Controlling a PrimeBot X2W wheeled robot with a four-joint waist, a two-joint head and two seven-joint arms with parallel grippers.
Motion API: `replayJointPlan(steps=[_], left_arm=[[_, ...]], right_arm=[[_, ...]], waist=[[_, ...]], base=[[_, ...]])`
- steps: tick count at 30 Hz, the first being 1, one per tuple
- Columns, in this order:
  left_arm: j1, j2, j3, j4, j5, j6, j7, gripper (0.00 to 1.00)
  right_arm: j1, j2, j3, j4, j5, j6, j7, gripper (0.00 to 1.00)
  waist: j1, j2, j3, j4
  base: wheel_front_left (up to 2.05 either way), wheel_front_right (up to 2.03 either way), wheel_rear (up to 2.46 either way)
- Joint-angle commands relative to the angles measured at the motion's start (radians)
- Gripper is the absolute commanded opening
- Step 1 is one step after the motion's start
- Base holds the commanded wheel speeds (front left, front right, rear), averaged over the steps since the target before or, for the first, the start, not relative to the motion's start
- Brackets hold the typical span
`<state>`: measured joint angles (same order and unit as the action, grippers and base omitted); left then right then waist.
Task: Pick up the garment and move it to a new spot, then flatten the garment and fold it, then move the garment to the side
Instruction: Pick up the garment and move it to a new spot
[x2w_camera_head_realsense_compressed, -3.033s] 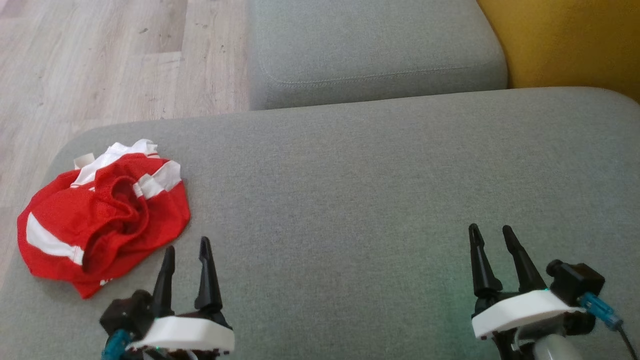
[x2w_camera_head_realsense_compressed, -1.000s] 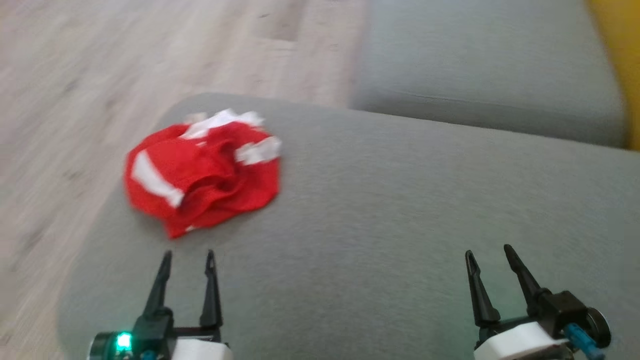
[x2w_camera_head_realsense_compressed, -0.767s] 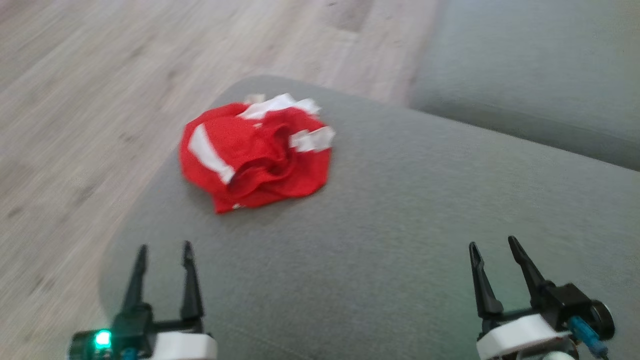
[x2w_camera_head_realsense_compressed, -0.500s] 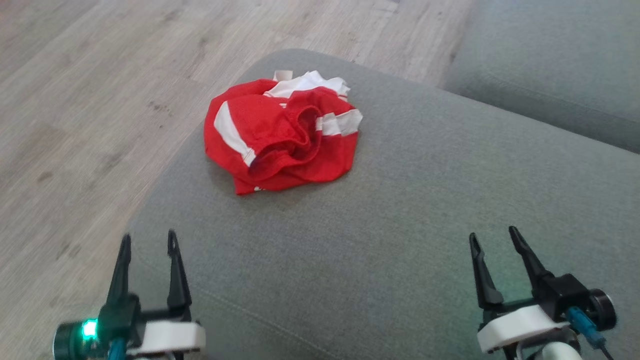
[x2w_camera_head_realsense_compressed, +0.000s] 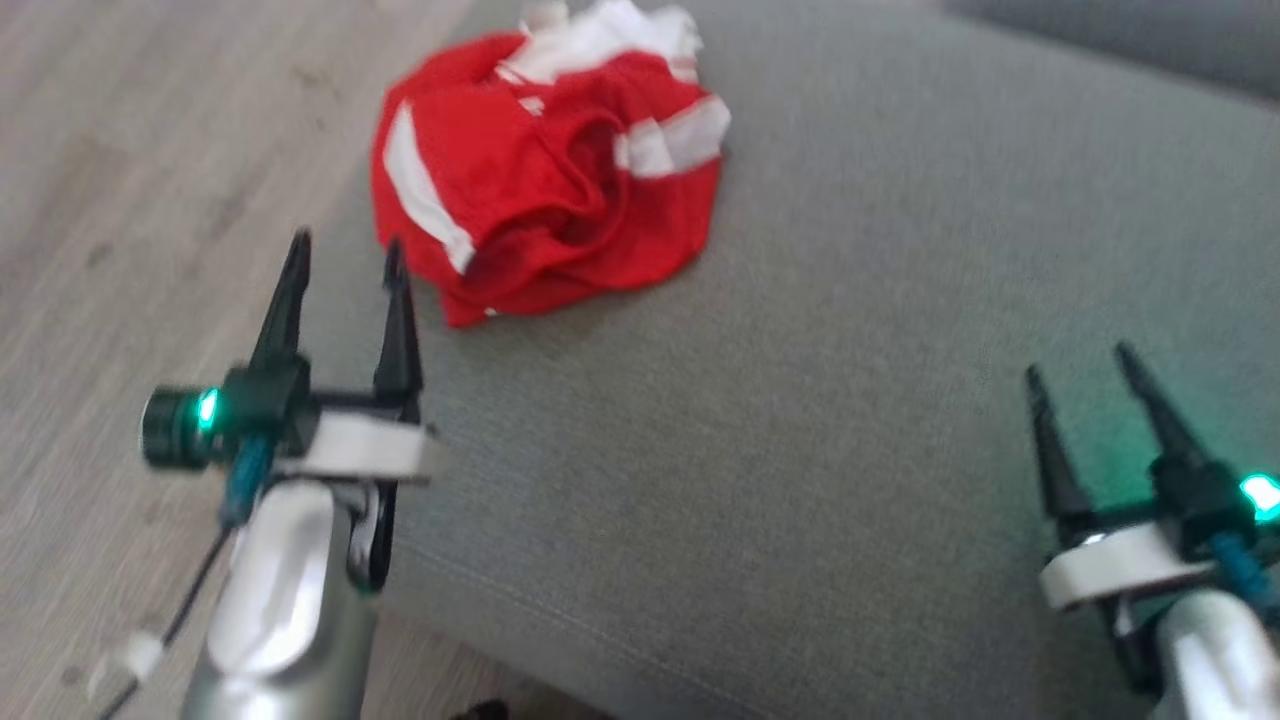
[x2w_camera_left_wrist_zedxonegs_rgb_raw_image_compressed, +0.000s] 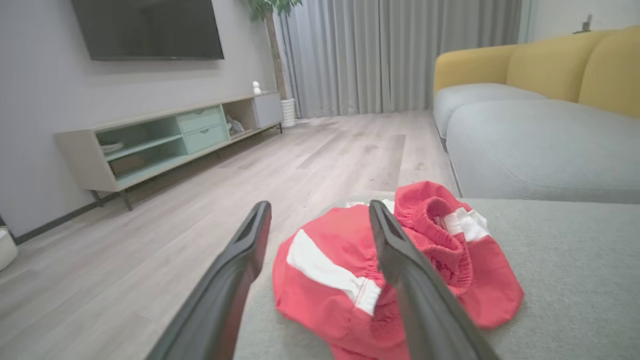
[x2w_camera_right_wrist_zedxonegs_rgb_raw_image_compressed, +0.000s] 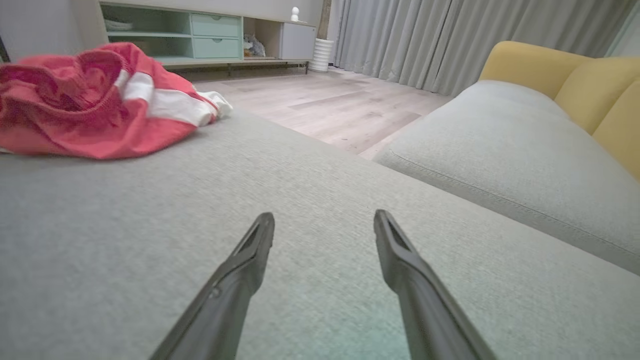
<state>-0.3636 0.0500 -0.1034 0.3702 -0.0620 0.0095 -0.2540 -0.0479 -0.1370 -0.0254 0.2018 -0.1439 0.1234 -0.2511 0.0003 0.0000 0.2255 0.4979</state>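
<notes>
Garment (x2w_camera_head_realsense_compressed: 545, 170) crumpled near cushion (x2w_camera_head_realsense_compressed: 800, 400) corner; left gripper (x2w_camera_head_realsense_compressed: 345, 255) just short of it, spread; right gripper (x2w_camera_head_realsense_compressed: 1085, 360) spread, empty, well apart.

Grey sofa (x2w_camera_head_realsense_compressed: 800, 400), wood floor (x2w_camera_head_realsense_compressed: 120, 150) — television (x2w_camera_left_wrist_zedxonegs_rgb_raw_image_compressed: 147, 27) above a sideboard (x2w_camera_left_wrist_zedxonegs_rgb_raw_image_compressed: 200, 132).

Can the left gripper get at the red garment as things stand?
Probably yes: the left gripper is open and points at the garment, with only bare cushion between them.
</notes>
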Motion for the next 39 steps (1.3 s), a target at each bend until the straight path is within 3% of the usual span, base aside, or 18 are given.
replayJointPlan(steps=[1, 7, 16, 17, 18, 20, 26, 31, 39], left_arm=[[-0.043, 0.015, 0.022, -0.007, -0.009, -0.006, -0.008, 1.00], [-0.178, 0.005, -0.003, 0.198, -0.034, -0.004, -0.008, 1.00], [-0.283, 0.001, 0.037, 0.334, -0.070, 0.102, -0.008, 1.00], [-0.287, 0.001, 0.038, 0.332, -0.069, 0.108, -0.008, 0.92], [-0.289, 0.001, 0.039, 0.331, -0.068, 0.111, -0.008, 0.47], [-0.293, 0.001, 0.044, 0.327, -0.064, 0.121, -0.008, 0.02], [-0.311, 0.013, 0.070, 0.148, -0.037, 0.112, -0.008, 0.00], [-0.356, 0.042, 0.042, -0.021, 0.018, 0.077, -0.008, 0.00], [-0.542, 0.133, -0.058, -0.079, 0.115, -0.009, -0.008, 0.00]], right_arm=[[-0.027, -0.021, 0.016, -0.035, -0.009, 0.007, -0.011, 1.00], [-0.040, -0.065, -0.016, -0.059, -0.012, 0.007, -0.011, 1.00], [-0.051, -0.072, -0.023, -0.079, -0.012, 0.007, -0.011, 1.00], [-0.054, -0.070, -0.022, -0.079, -0.012, 0.007, -0.011, 1.00], [-0.057, -0.070, -0.022, -0.079, -0.012, 0.007, -0.011, 1.00], [-0.065, -0.068, -0.021, -0.079, -0.011, 0.007, -0.011, 1.00], [-0.078, -0.051, -0.008, -0.070, -0.005, 0.007, -0.011, 1.00], [-0.084, -0.007, 0.003, -0.051, 0.009, 0.007, -0.011, 1.00], [-0.071, 0.079, 0.007, -0.022, 0.072, 0.007, -0.011, 1.00]], waist=[[-0.0003, 0.0000, 0.111, -0.041], [-0.0003, 0.0000, 0.196, -0.058], [-0.0003, 0.0000, 0.249, -0.077], [-0.0003, 0.0000, 0.252, -0.077], [-0.0003, 0.0000, 0.253, -0.078], [-0.0003, 0.0000, 0.254, -0.079], [-0.0003, 0.0000, 0.219, -0.091], [-0.0003, 0.0000, 0.136, -0.130], [-0.0003, 0.0000, -0.048, -0.299]], base=[[0.00, 0.00, 0.00], [0.00, 0.00, 0.00], [0.00, 0.00, 0.00], [0.00, 0.00, 0.00], [0.00, 0.00, 0.00], [0.00, 0.00, 0.00], [0.00, 0.00, 0.00], [0.00, 0.00, 0.00], [0.00, 0.00, 0.00]])
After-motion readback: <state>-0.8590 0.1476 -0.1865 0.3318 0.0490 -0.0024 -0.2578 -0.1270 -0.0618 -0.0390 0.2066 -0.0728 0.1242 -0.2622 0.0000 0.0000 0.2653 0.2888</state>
